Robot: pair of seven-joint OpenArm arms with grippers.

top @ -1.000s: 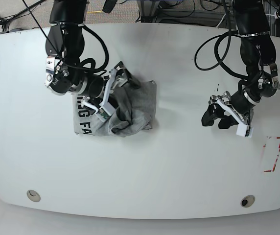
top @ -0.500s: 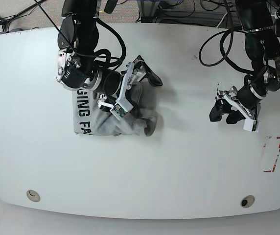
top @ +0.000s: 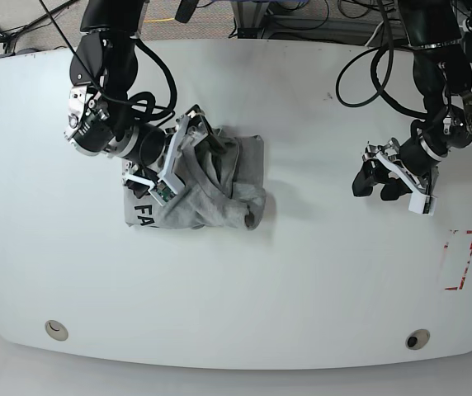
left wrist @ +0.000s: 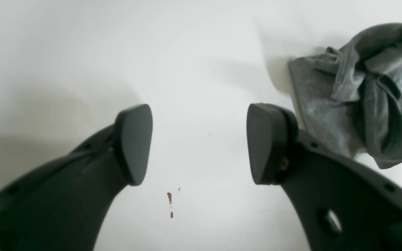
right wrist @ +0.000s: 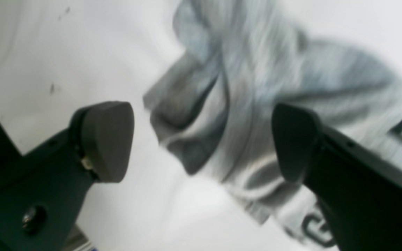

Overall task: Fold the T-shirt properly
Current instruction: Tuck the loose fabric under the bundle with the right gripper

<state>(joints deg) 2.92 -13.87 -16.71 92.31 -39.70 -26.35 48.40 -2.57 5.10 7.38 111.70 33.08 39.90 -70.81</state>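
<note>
One shirt (top: 219,186), grey with black lettering, is seen lying bunched and rumpled on the white desk (top: 302,280), left of centre in the base view. Part of the lettering is shown at its near left corner; more of it is hidden behind the right gripper. A rolled lump of cloth is seen at its near right edge.

The right gripper (right wrist: 201,139) is held over the shirt, with its fingers (right wrist: 106,139) spread wide and nothing caught between them; blurred grey folds and letters are seen below the gap in the right wrist view. Whether a finger touches the cloth cannot be told.

The left gripper (left wrist: 199,143) is placed well apart from the shirt, over bare desk toward the right of the base view. Its fingers (left wrist: 134,143) are parted and nothing is grasped. In the left wrist view the shirt is seen at the upper right, and small red specks (left wrist: 170,200) are marked on the desk beneath the fingers.

A red outlined rectangle (top: 459,260) is seen near the desk's right edge
</note>
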